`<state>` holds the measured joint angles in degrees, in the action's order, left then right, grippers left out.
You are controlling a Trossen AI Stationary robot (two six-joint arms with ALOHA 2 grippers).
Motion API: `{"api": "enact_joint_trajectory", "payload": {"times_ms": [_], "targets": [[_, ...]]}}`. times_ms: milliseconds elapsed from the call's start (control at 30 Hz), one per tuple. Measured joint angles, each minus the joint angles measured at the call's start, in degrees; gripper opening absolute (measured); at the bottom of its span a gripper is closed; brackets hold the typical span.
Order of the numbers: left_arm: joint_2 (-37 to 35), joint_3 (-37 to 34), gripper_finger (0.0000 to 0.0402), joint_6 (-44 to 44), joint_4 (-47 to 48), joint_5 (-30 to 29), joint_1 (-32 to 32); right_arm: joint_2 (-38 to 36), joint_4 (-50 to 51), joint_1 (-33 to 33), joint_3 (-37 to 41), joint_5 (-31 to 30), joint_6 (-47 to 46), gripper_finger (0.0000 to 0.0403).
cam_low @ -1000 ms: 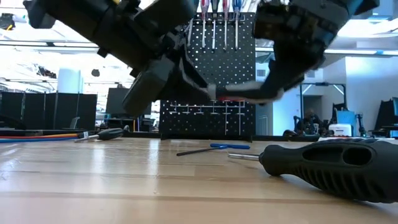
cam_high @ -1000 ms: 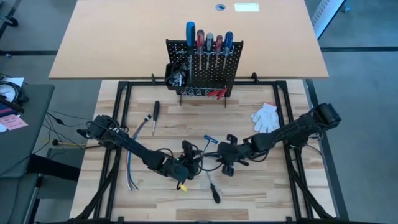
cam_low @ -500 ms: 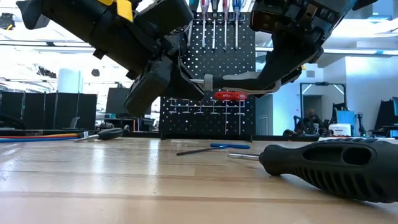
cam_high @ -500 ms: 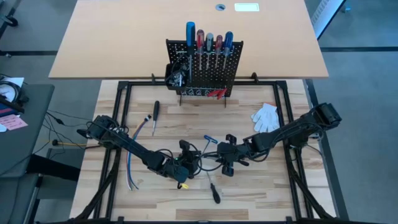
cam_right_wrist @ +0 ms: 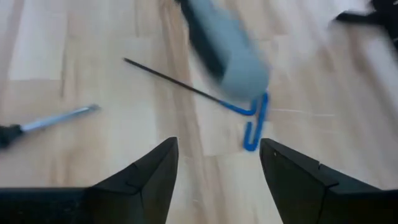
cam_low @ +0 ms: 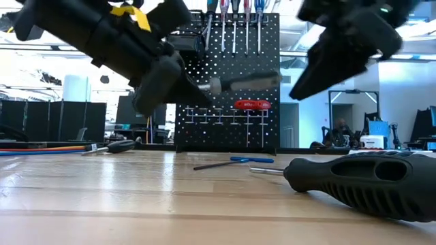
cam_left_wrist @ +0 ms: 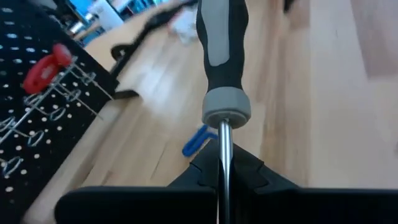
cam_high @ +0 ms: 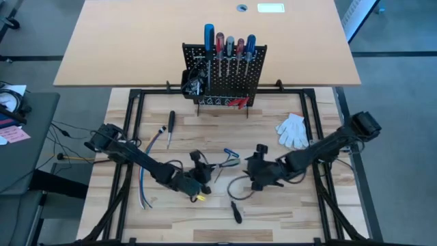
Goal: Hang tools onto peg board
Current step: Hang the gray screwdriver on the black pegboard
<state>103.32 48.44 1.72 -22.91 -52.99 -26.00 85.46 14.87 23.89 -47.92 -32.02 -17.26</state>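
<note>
Five screwdrivers already hang on the peg board (cam_high: 224, 74) at the far edge of my wooden worktop (cam_high: 321, 212), an office room beyond. My left tool (cam_high: 199, 172) is clamped on the shaft of a grey-handled screwdriver (cam_low: 245, 83), held off the worktop; my right tool (cam_high: 257, 171) stands open beside it. Next, probably, I carry it to a free slot.

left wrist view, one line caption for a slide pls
Left gripper shut on grey-handled screwdriver shaft, peg board beside.

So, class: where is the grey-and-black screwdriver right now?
The grey-and-black screwdriver is off the table, gripped by its shaft in the left hand. In the high view it sits mid-table between both hands, above the small blue-handled tool.
</note>
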Motion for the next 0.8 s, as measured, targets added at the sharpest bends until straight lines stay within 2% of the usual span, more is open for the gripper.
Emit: {"api": "enact_joint_trajectory", "payload": {"times_ms": [133, 267, 367, 433, 533, 800], "targets": [[-2.76, -8.14, 0.0001, 2.6, -18.24, 2.57, 0.32, -2.53, -11.62, 2.67, 7.49, -4.06, 3.09, 0.0234], [-3.26, -15.18, 0.0001, 5.25, -38.03, 10.24, 1.35, -3.44, -33.79, 2.92, 14.05, -4.05, 10.92, 0.0234], [-3.01, -17.83, 0.0001, 5.73, -47.48, 14.71, 1.95, -3.34, -50.26, 1.66, 16.3, -4.06, 16.41, 0.0234], [-2.99, -18.44, 0.0001, 6.08, -50.52, 15.49, 1.97, -2.94, -58.53, 0.19, 16.55, -3.09, 18.11, 0.0234], [-2.98, -17.95, 0.0001, 7.09, -51.56, 16.88, 1.97, -2.87, -65.0, -2.68, 16.24, 5.5, 20.11, 0.0234], [-2.96, -16.36, 0.0, 7.69, -51.57, 17.07, 1.95, -2.65, -66.44, -7.31, 12.9, 18.83, 19.21, 0.0234]]}}
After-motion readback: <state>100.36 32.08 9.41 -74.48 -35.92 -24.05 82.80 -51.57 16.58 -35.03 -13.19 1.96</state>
